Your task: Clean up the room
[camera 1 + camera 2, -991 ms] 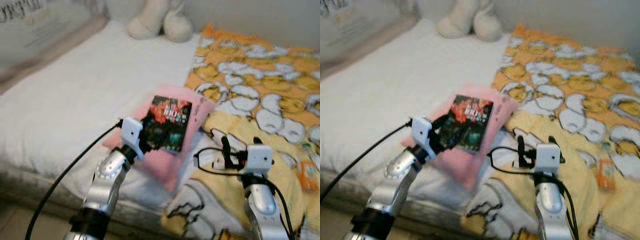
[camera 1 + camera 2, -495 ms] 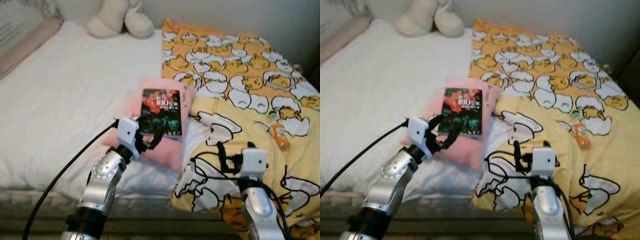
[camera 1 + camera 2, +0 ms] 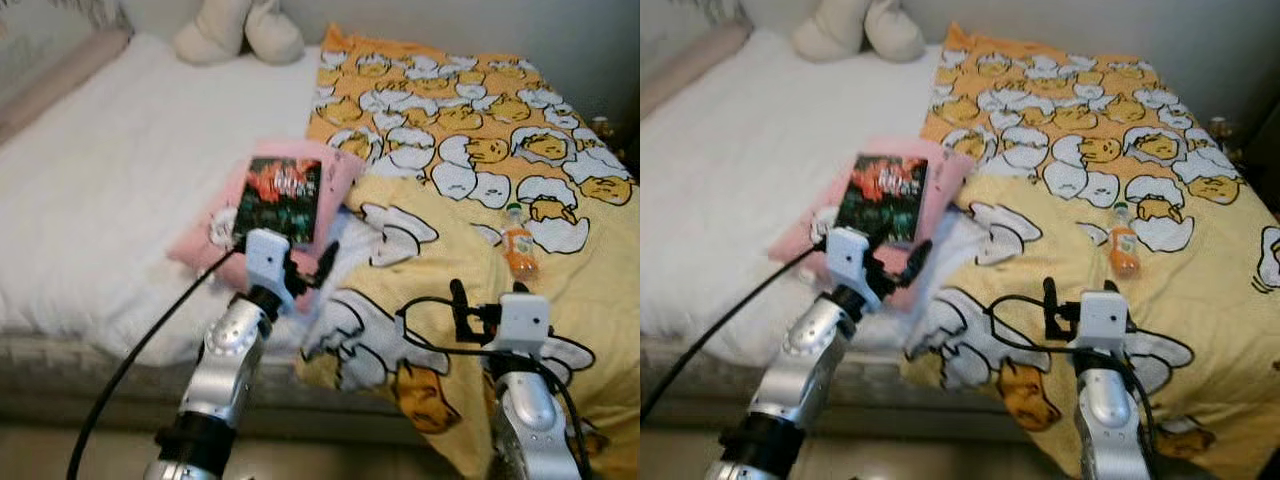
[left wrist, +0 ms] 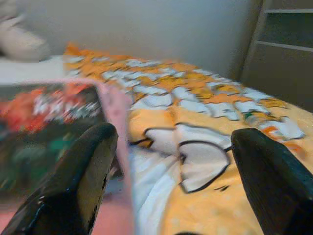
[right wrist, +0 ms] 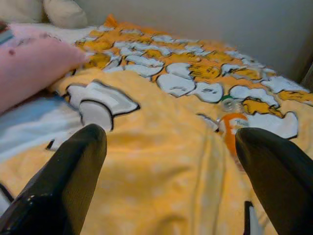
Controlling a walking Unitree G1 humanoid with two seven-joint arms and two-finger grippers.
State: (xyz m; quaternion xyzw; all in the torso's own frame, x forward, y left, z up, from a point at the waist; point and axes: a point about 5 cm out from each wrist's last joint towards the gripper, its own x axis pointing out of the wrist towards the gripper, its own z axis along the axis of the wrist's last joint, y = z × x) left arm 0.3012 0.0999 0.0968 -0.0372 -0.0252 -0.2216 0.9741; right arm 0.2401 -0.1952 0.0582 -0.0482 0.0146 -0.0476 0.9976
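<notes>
Your left pincer [image 3: 308, 268] hangs spread wide, empty, at the near edge of the pink pillow [image 3: 335, 175]; the book [image 3: 279, 199] lies just beyond it. Your right pincer [image 5: 171, 161], also wide, hovers over the yellow blanket [image 3: 560, 260], the orange bottle [image 3: 518, 251] ahead.

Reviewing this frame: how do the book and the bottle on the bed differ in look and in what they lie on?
The book is flat, dark-covered with red and green print, and lies on the pink pillow. The bottle is small, rounded and orange with a green cap, and lies on its side on the yellow blanket. The book is by the left gripper; the bottle is nearer the right gripper. Neither is held.
</notes>
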